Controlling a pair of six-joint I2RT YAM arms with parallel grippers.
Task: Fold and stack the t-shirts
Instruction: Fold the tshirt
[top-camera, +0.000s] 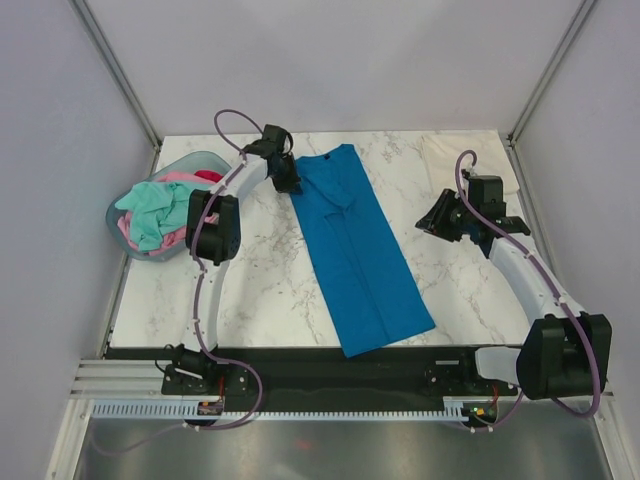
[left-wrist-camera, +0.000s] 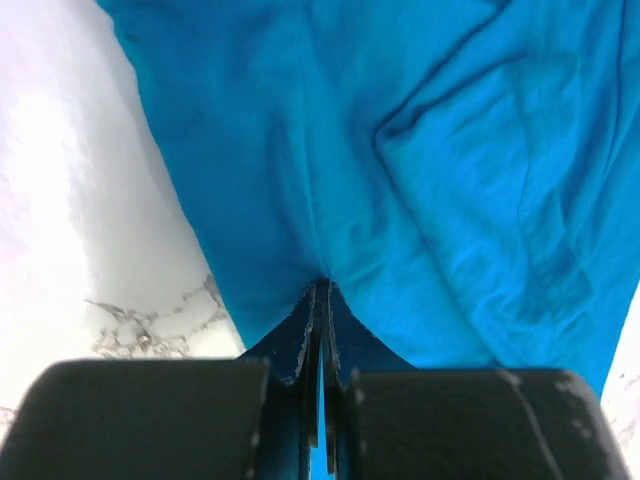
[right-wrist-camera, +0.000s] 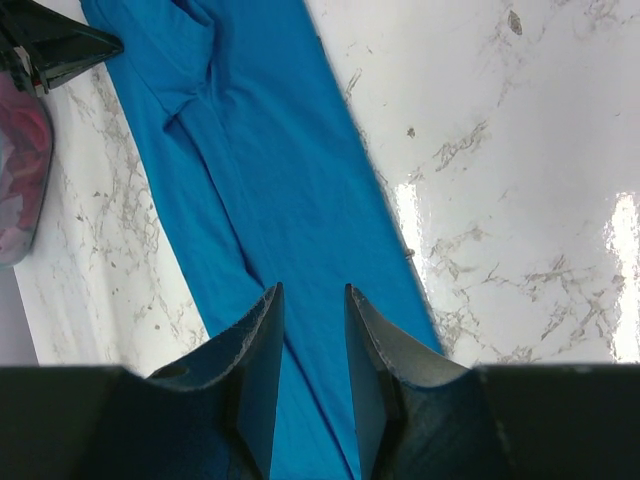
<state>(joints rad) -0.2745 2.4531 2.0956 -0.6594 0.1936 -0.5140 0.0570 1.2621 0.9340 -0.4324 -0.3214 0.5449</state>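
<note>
The blue t-shirt (top-camera: 365, 250) lies as one long narrow strip slanting across the marble table (top-camera: 260, 290). Its far end is near the back edge, and its near end reaches the front edge and laps slightly onto the dark strip there. The left gripper (top-camera: 288, 182) is at the strip's far left edge, and the wrist view shows its jaws pinched tight together with a fold of blue cloth caught between them. The right gripper (top-camera: 432, 222) sits off to the strip's right over bare marble, apart from the cloth. Its jaws stand a narrow way apart and hold nothing, with blue showing through the gap. There is open marble on both sides of the strip: a broad patch at the near left between it and the left arm, and another on the right running toward the right arm. The oval basket (top-camera: 205, 160) sits hard against the table's left edge, by the wall. A cream t-shirt (top-camera: 455, 160) is tucked flat into the far right corner, along the right edge. Counting up, there are two arms, one basket and five shirts by colour. Two shirts are out on the table, and three are heaped in the basket — a mint green t-shirt (top-camera: 150, 205) on top, a pink t-shirt (top-camera: 180, 178) under it, and a red t-shirt (top-camera: 208, 177) of which only a scrap shows.
</note>
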